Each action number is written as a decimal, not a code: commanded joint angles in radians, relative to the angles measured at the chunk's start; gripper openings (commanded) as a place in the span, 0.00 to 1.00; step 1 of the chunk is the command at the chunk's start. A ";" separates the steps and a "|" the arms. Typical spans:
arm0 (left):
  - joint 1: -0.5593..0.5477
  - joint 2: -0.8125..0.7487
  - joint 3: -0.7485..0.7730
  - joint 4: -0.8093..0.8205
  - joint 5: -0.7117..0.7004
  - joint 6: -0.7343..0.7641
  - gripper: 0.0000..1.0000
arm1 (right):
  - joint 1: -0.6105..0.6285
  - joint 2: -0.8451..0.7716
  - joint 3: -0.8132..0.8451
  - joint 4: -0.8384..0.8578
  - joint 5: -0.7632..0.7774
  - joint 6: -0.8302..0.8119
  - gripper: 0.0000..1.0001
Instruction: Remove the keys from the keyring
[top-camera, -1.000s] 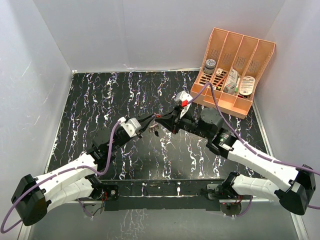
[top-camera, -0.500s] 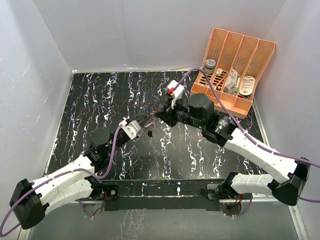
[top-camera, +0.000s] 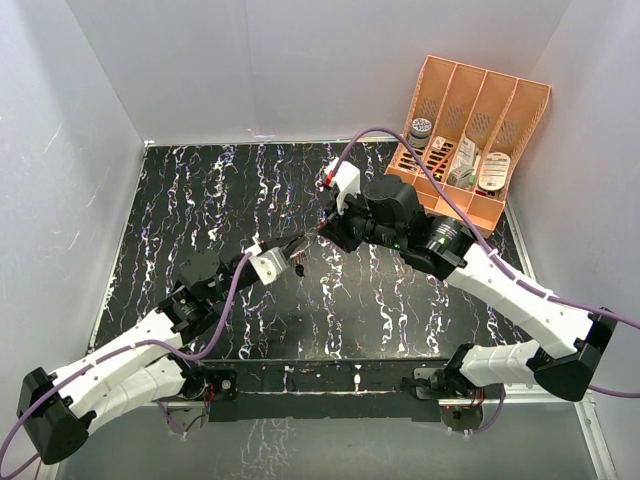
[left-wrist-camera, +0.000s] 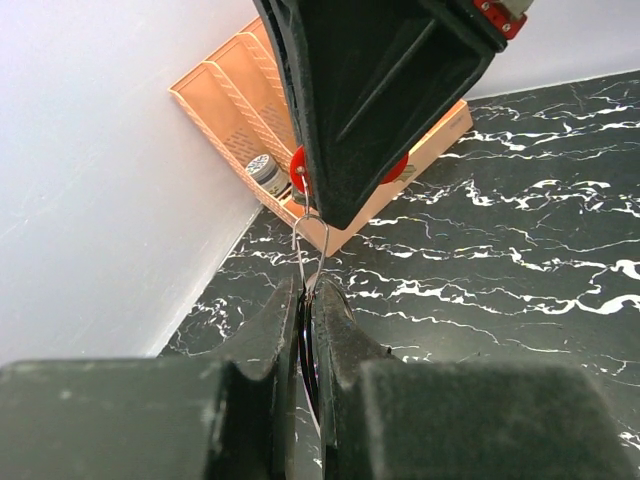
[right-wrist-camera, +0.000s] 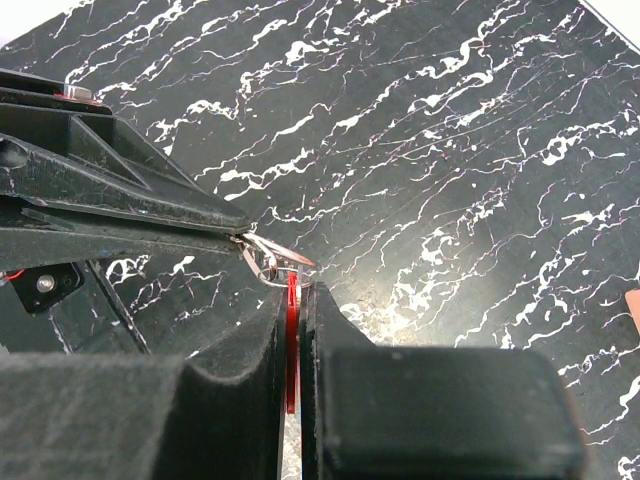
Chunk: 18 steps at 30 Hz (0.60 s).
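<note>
Wrist views are revealing what the overhead view is leaving too small to read. Left end effector is clenching the keyring, a thin wire loop, and right end effector is pinching a flat red piece hanging on that loop. Overhead, both tips are meeting above mid-desk, with the keys dangling at 6 o'clock of them. Black, white-veined desk is lying between white walls, and an orange organiser is standing at 2 o'clock.
</note>
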 joint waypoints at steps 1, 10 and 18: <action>0.008 -0.012 0.038 -0.050 0.085 -0.006 0.00 | -0.012 -0.051 0.051 0.076 0.018 -0.026 0.00; 0.009 0.080 0.030 0.077 0.068 -0.081 0.04 | -0.012 -0.064 0.042 0.104 -0.047 -0.002 0.00; 0.008 0.151 0.005 0.246 0.050 -0.155 0.08 | -0.013 -0.070 0.035 0.110 -0.062 0.014 0.00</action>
